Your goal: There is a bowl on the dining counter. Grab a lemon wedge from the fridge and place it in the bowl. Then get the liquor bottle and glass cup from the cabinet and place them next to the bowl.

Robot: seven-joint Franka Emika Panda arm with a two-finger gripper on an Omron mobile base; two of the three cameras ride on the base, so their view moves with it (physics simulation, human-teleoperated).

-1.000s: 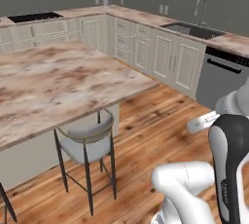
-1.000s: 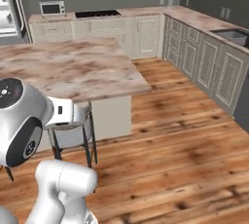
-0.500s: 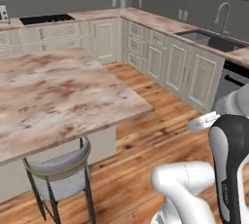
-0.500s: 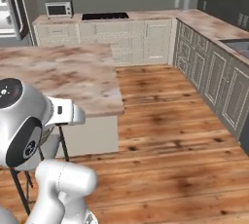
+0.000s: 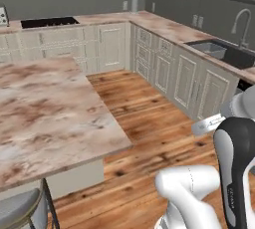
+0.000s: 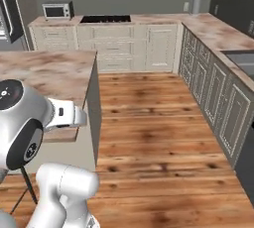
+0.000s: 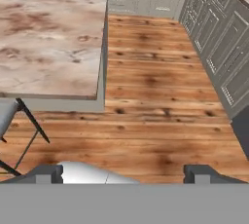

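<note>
The dining counter (image 5: 45,108) fills the left of our base views, its one beige veined top bare where we see it, with one grey stool (image 5: 20,212) at its near edge. We count one sink (image 5: 221,54), one microwave (image 6: 57,10) and one cooktop (image 6: 105,19) on the wall counters. Our gripper (image 7: 124,172) hangs over the wood floor (image 7: 160,111) beside the counter's corner, fingers wide apart, gripping nothing.

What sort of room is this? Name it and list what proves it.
A home kitchen, rendered. Cream panelled cabinets run along the walls under beige stone tops, with a black cooktop set in one, a white microwave beside it, and a sink with a curved grey tap. A beige veined stone island stands in the middle.
</note>
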